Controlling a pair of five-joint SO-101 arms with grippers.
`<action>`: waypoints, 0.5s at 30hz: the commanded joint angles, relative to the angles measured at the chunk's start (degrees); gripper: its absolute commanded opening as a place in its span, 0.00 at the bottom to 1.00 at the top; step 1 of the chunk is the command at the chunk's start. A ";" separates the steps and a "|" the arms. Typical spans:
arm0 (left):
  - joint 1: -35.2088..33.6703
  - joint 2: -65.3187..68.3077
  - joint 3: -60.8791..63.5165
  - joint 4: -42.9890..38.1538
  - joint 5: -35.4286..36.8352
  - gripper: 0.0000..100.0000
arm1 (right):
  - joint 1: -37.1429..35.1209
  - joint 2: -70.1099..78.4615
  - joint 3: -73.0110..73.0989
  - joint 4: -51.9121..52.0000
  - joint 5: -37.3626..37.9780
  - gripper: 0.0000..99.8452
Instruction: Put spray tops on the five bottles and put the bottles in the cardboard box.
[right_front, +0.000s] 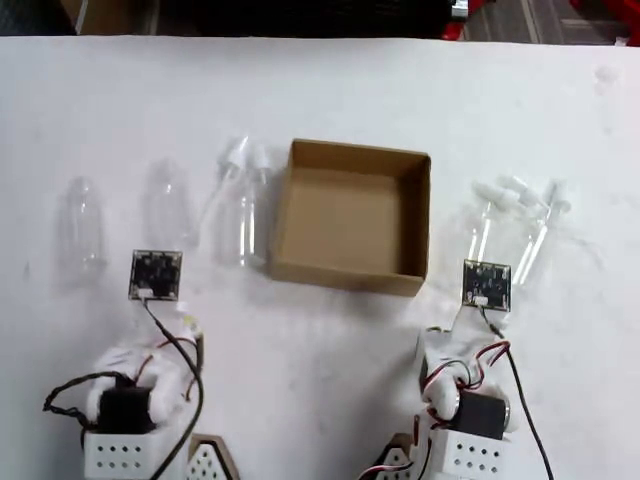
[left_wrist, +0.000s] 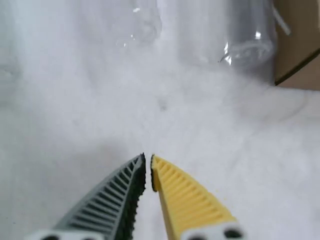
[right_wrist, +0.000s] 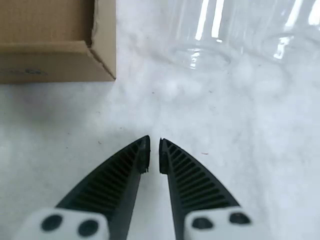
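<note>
Open cardboard box (right_front: 352, 215) sits mid-tabletop (right_front: 330, 90). Clear bottles (right_front: 240, 215) lie either side of it, toward the left and right edges. Left gripper (left_wrist: 148, 165) and right gripper (right_wrist: 154, 150) are pressed together, holding nothing.

Free passage over near table (right_front: 320, 340); cardboard box (right_front: 345, 272) centre (bottles (right_front: 240, 218) on both flanks).

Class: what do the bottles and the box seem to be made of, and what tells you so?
The bottles look like clear, glossy plastic, possibly glass: the table shows through them and bright streaks glint on their sides. The box looks like matte brown cardboard, dull-surfaced with folded walls.
</note>
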 joint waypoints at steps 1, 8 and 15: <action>0.13 -0.13 -7.12 0.18 -0.44 0.02 | 0.57 -0.22 0.53 0.13 -0.53 0.02; 0.13 -0.13 -20.75 7.47 -0.35 0.02 | 0.57 -0.22 0.53 0.13 -0.53 0.02; 0.13 -0.13 -29.10 8.35 -0.44 0.02 | 0.66 -0.22 0.53 0.13 -0.53 0.02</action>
